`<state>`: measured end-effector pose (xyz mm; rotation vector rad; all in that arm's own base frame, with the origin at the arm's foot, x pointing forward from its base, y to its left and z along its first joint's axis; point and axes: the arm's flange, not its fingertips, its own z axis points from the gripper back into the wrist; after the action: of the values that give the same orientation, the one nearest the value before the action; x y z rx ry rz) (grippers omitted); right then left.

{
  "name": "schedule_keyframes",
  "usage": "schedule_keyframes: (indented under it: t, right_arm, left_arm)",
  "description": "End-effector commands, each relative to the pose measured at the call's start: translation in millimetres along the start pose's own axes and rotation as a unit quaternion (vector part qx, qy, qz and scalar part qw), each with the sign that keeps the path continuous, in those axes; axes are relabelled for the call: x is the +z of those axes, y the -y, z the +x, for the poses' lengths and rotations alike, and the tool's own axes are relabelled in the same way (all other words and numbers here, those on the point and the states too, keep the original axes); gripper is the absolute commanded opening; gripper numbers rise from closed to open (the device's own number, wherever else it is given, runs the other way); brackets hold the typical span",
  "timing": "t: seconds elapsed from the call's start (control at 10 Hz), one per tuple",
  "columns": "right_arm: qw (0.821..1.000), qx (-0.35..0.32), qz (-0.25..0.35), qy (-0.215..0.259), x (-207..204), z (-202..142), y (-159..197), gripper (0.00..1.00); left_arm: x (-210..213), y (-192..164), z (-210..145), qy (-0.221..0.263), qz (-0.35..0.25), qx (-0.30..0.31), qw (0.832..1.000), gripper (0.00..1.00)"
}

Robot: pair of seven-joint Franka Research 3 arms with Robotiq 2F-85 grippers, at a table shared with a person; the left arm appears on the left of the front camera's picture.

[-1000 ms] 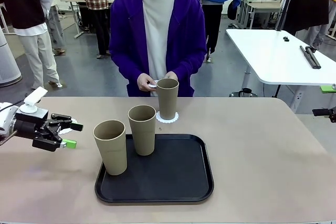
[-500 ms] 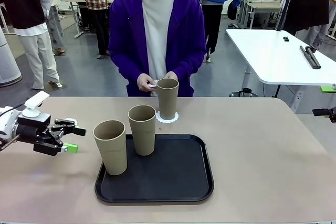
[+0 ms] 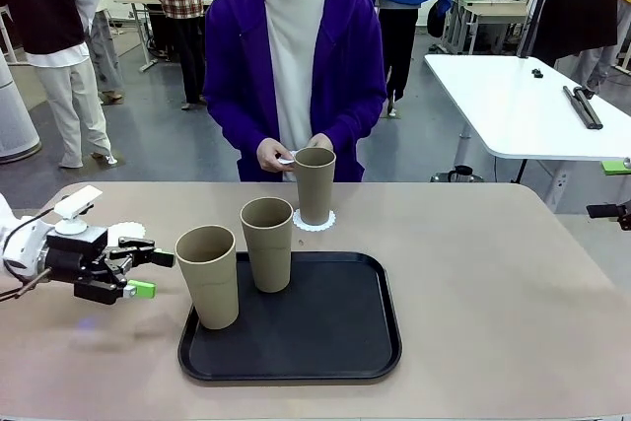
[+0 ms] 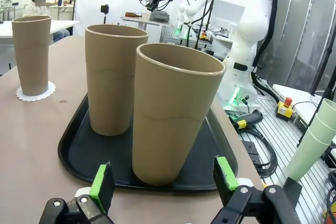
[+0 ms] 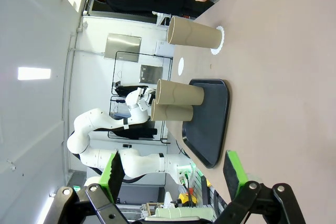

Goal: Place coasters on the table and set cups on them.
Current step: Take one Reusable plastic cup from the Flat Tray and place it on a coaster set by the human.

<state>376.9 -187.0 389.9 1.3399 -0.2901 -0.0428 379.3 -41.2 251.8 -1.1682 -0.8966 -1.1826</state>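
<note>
Busy workshop behind, beige desk (image 3: 493,283) up front. A black tray (image 3: 340,347) sits on the desk with two tan cups standing on it: near cup (image 3: 208,278) and next cup (image 3: 267,244) just behind it. The third cup (image 3: 315,184) is off the tray, upright on a white paper coaster (image 3: 314,222) by the tray's far edge. That coaster is mostly covered, lacy rim visible. A second coaster (image 3: 126,234) lies bare on the desk at left, partly hidden by the left arm (image 3: 39,248). The person's hands (image 3: 273,155) behind the third cup hold something small and white, can't tell what. Left jaws released, empty, low over the desk just beside the near cup, not touching. Right jaws released, empty, seen in the right wrist view.
</note>
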Motion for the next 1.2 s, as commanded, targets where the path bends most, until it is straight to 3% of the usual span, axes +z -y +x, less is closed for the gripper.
schedule_keyframes:
  t: [0.0, 0.5, 1.1]
  right_arm:
    - [1.000, 0.001, 0.000, -0.007, 1.0, -2.1, -0.7, 1.00]
    - [1.000, 0.001, 0.000, -0.007, 1.0, -2.1, -0.7, 1.00]
    - [1.000, 0.001, 0.000, -0.007, 1.0, -2.1, -0.7, 1.00]
  left_arm:
    - [-10.7, -8.9, -9.3, 0.034, -0.007, -0.017, 0.999, 1.00]
    - [-30.8, -15.6, -14.6, 0.065, -0.036, -0.016, 0.997, 1.00]
    - [-61.3, -8.5, -15.6, 0.063, -0.075, -0.031, 0.995, 1.00]
